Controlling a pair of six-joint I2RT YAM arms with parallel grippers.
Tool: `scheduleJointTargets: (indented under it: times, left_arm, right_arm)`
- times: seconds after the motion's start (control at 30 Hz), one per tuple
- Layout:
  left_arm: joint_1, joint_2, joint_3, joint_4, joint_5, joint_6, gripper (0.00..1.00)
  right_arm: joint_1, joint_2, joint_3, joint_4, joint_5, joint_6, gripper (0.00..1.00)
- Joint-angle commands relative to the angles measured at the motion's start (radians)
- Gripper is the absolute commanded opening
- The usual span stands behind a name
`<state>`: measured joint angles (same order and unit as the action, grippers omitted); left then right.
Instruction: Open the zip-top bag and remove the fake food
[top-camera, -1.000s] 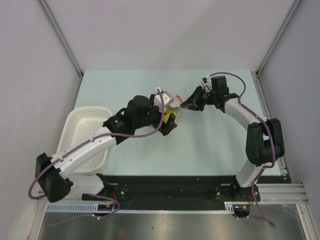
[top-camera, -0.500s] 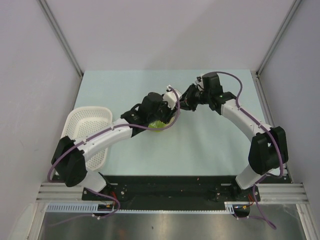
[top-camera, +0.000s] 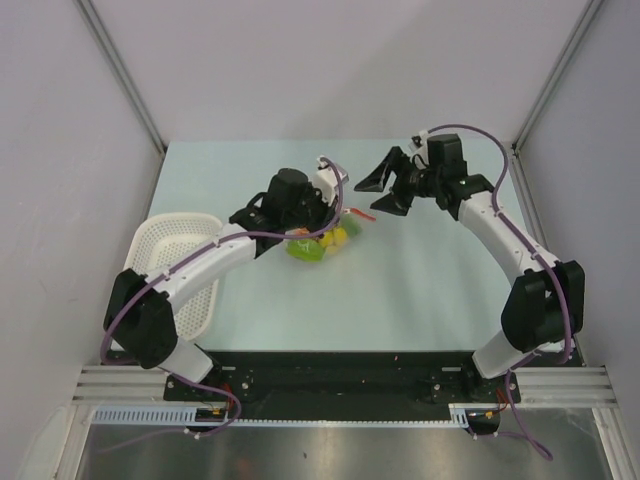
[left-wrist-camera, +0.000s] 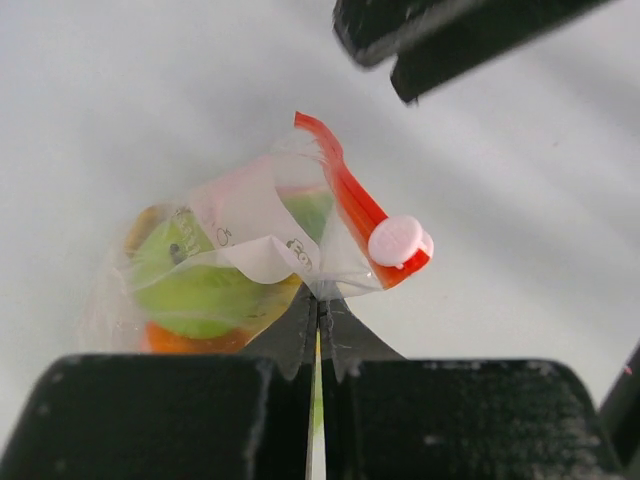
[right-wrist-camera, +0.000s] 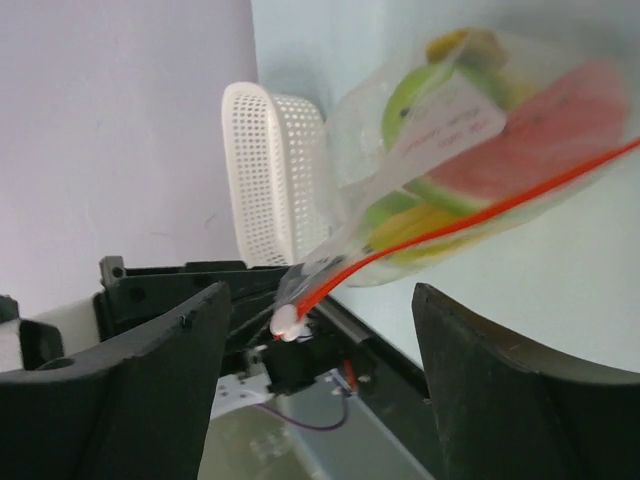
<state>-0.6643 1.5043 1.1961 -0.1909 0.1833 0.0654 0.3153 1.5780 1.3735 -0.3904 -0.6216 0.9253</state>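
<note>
The zip-top bag (left-wrist-camera: 260, 240) is clear and crinkly, with a red zip strip (left-wrist-camera: 350, 195) and a white slider (left-wrist-camera: 398, 240). My left gripper (left-wrist-camera: 320, 298) is shut on the bag's clear edge just below the slider. Through the plastic the fake food shows: a round green fruit (left-wrist-camera: 190, 285), an orange piece (left-wrist-camera: 190, 338), a red slice (right-wrist-camera: 540, 135) and a yellow piece (top-camera: 340, 237). From above, the bag (top-camera: 322, 243) sits under the left gripper (top-camera: 335, 216). My right gripper (top-camera: 381, 194) stands open just right of it. Its fingers (right-wrist-camera: 150, 380) are empty and the slider (right-wrist-camera: 287, 322) lies apart between them.
A white perforated basket (top-camera: 165, 265) stands at the table's left edge, also seen in the right wrist view (right-wrist-camera: 275, 170). The right gripper's dark fingers (left-wrist-camera: 440, 40) cross the top of the left wrist view. Metal frame posts stand at the back corners.
The left gripper closed on the bag's edge. The right gripper opened, let go of the bag and moved up. The bag still sits under the left gripper.
</note>
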Motion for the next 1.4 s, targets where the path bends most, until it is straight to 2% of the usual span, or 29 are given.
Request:
scheduleJointTargets:
  times: [0.0,0.07,0.13,0.2,0.27,0.33,0.43,0.53,0.6,0.67,0.83,0.97,1.0,1.03,1.07,1.1,1.13,1.17,1.2,1.23,1.3,1.33,1.37]
  left_arm:
    - [0.038,-0.052,0.082,-0.033,0.234,-0.048,0.0]
    - [0.057,-0.05,0.091,-0.057,0.271,-0.085,0.0]
    - [0.084,-0.052,0.092,-0.067,0.327,-0.123,0.0]
    - [0.106,-0.05,0.094,-0.07,0.381,-0.148,0.0]
    - [0.112,-0.038,0.108,-0.09,0.398,-0.162,0.0]
    - [0.117,-0.023,0.143,-0.132,0.41,-0.17,0.0]
    - [0.12,0.004,0.184,-0.189,0.43,-0.185,0.0]
    - [0.123,0.014,0.223,-0.213,0.458,-0.2,0.0]
    - [0.126,0.01,0.22,-0.199,0.47,-0.21,0.0]
    - [0.127,0.005,0.214,-0.194,0.484,-0.216,0.0]
    - [0.127,0.014,0.212,-0.196,0.516,-0.2,0.0]
    - [0.127,0.016,0.203,-0.194,0.528,-0.19,0.0]
    - [0.129,0.017,0.2,-0.19,0.53,-0.188,0.0]
    - [0.129,0.016,0.192,-0.188,0.528,-0.185,0.0]
    - [0.129,0.013,0.189,-0.185,0.528,-0.182,0.0]
    - [0.13,0.01,0.185,-0.177,0.522,-0.177,0.0]
    - [0.132,0.005,0.174,-0.171,0.515,-0.177,0.04]
    - [0.132,-0.006,0.165,-0.159,0.507,-0.179,0.09]
    - [0.135,-0.012,0.155,-0.128,0.498,-0.182,0.18]
    - [0.135,-0.019,0.134,-0.111,0.489,-0.184,0.34]
    - [0.137,-0.035,0.117,-0.059,0.479,-0.188,0.45]
    - [0.137,-0.036,0.108,-0.045,0.473,-0.19,0.54]
    - [0.135,-0.035,0.106,-0.021,0.469,-0.194,0.56]
  right_arm:
    - [-0.028,-0.041,0.058,-0.031,-0.075,-0.383,0.79]
    - [-0.018,-0.077,0.03,-0.025,-0.067,-0.562,0.81]
    - [-0.001,-0.114,-0.002,0.013,-0.043,-0.655,0.83]
    - [0.007,-0.183,-0.066,0.06,-0.038,-0.739,0.84]
    - [0.013,-0.234,-0.132,0.177,-0.084,-0.795,0.85]
    - [0.019,-0.317,-0.229,0.27,-0.06,-0.884,0.89]
    - [0.025,-0.392,-0.33,0.35,-0.061,-0.974,0.91]
    - [0.042,-0.382,-0.358,0.334,-0.075,-1.032,0.87]
    - [0.062,-0.349,-0.353,0.321,-0.081,-1.043,0.79]
    - [0.083,-0.302,-0.34,0.315,-0.073,-1.066,0.75]
    - [0.151,-0.24,-0.292,0.325,-0.001,-1.123,0.75]
    - [0.131,-0.184,-0.217,0.282,-0.064,-1.131,0.59]
    - [0.127,-0.164,-0.183,0.269,-0.101,-1.131,0.42]
    - [0.117,-0.155,-0.168,0.237,-0.115,-1.129,0.34]
    - [0.111,-0.142,-0.154,0.22,-0.125,-1.125,0.2]
    - [0.102,-0.125,-0.127,0.191,-0.16,-1.11,0.16]
    - [0.079,-0.116,-0.117,0.179,-0.191,-1.102,0.12]
    - [0.067,-0.108,-0.108,0.171,-0.228,-1.094,0.03]
    - [0.056,-0.092,-0.096,0.151,-0.301,-1.088,0.0]
    - [0.038,-0.084,-0.09,0.141,-0.334,-1.089,0.0]
    - [0.033,-0.076,-0.085,0.121,-0.378,-1.094,0.0]
    - [0.034,-0.075,-0.09,0.122,-0.388,-1.097,0.0]
    - [0.036,-0.075,-0.091,0.122,-0.406,-1.094,0.0]
